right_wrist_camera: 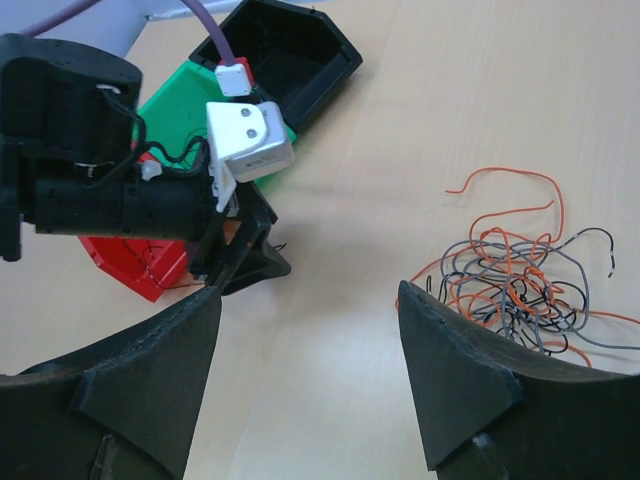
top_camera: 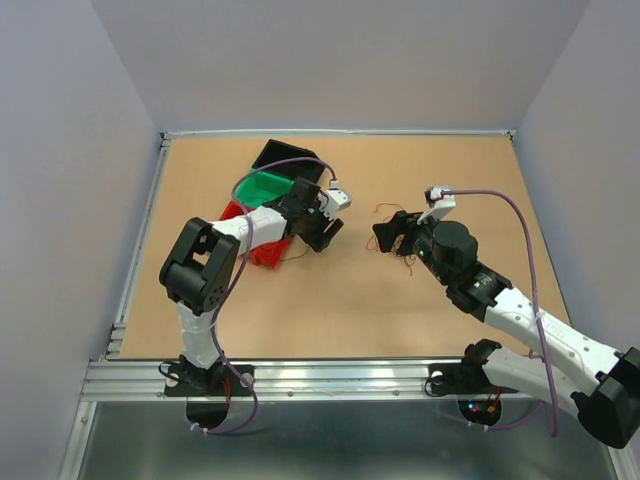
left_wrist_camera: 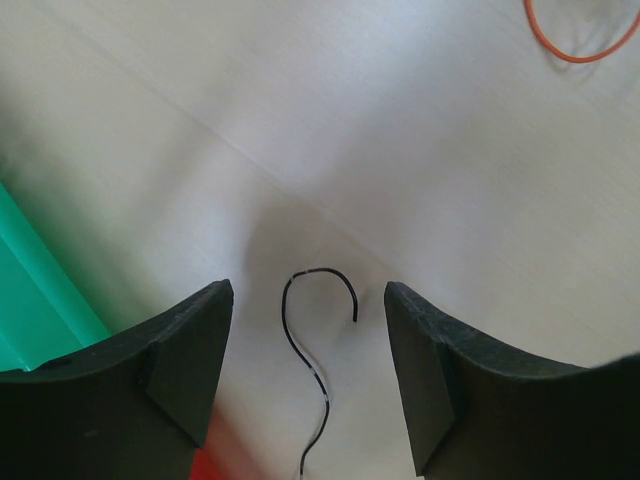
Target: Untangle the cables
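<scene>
The cables (right_wrist_camera: 520,285) are a wiry bunch of orange, grey and black wires on the table, just right of my right gripper's (right_wrist_camera: 310,300) open, empty jaws. In the top view the bunch (top_camera: 407,262) peeks out beside my right gripper (top_camera: 388,236). My left gripper (left_wrist_camera: 308,295) is open just above the table. One loose black wire (left_wrist_camera: 318,350) lies curled between its fingers, touching neither. The top view shows this gripper (top_camera: 325,232) beside the bins. An orange wire loop (left_wrist_camera: 580,45) lies farther off.
Three plastic bins stand at the back left: black (top_camera: 285,158), green (top_camera: 262,188) and red (top_camera: 262,252). They also show in the right wrist view as black (right_wrist_camera: 290,50), green (right_wrist_camera: 175,110) and red (right_wrist_camera: 140,265). The green bin's wall (left_wrist_camera: 30,290) is close left of my left fingers.
</scene>
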`<state>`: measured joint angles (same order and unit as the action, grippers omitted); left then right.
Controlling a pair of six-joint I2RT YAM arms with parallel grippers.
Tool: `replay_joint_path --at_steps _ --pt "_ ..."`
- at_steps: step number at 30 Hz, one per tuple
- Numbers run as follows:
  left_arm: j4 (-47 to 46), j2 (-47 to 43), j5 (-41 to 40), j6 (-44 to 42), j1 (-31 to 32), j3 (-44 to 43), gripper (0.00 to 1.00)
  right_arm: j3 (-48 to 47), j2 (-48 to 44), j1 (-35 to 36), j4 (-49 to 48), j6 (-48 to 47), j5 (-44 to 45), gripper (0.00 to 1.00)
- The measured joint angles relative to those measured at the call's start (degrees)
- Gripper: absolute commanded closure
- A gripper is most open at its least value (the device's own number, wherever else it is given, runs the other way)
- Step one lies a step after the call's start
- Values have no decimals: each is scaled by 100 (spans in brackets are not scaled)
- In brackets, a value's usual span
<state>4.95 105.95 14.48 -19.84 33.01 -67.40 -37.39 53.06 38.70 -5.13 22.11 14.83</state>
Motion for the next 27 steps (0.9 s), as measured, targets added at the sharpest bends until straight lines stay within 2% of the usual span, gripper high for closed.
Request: replay_joint_path --at_steps 2,4,5,6,7,15,23,27 --pt "-24 170 -42 2 2 -85 33 0 -20 0 0 0 -24 23" --pt "-35 321 -81 0 4 -131 44 0 -35 0 0 0 -31 23" --pt "-48 387 -94 -9 7 -151 64 0 -44 0 0 -2 -39 23" --pt "-37 428 -96 22 13 -212 78 0 -50 0 0 0 -44 23" --pt "-46 470 -120 4 26 -269 99 0 -50 0 0 0 -48 23" --pt "22 385 28 20 -2 -286 100 0 -55 0 0 -2 -68 24" --pt "431 -1325 968 -11 -540 35 100 48 -61 0 0 -2 -70 25" --pt "326 -1711 1497 -72 -1176 35 100 55 -61 0 2 -2 -83 25"
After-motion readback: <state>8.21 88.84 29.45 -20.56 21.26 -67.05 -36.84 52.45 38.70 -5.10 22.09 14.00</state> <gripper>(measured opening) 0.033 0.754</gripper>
